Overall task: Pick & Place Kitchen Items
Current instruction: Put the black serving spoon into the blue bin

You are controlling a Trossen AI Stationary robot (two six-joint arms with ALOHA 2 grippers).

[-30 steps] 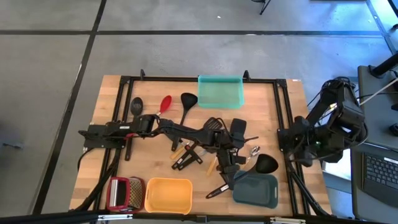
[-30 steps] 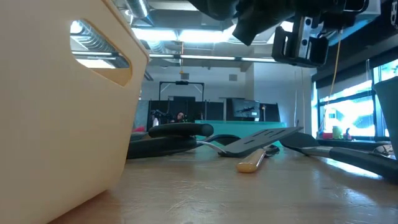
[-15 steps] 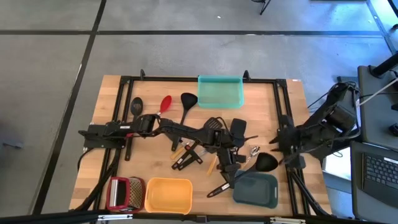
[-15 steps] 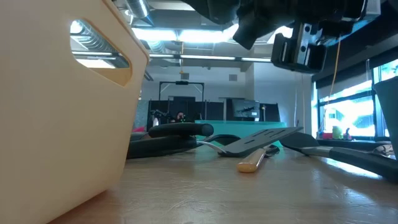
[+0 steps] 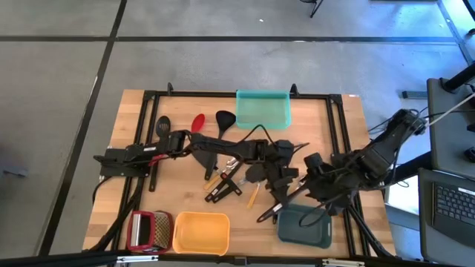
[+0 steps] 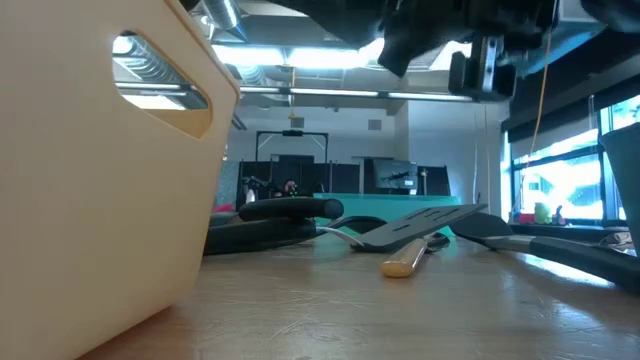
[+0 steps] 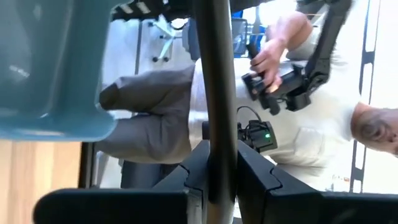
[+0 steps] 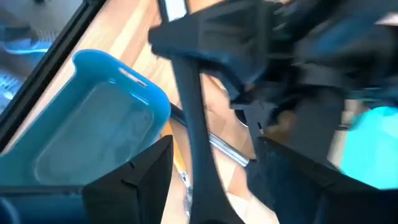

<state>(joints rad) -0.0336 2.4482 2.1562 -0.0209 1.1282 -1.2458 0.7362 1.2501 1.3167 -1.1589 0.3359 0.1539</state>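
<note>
Ladle [image 5: 276, 206] now hangs lifted in your left gripper [image 5: 286, 180], clamped on its handle, beside the grey-blue tray [image 5: 306, 227]; your right gripper [image 5: 318, 180], fingers spread, has swung in to meet it.

Our left arm stretched from table's left edge toward centre, elbow bent up. Left gripper [image 5: 286, 180] low, right of centre; fingers [image 7: 186, 186] clamped on dark handle [image 7: 214, 93]. Our right arm reaches in from right side, folded low. Right gripper [image 5: 310, 167] just beside left one, fingers [image 8: 134, 177] spread apart.
</note>
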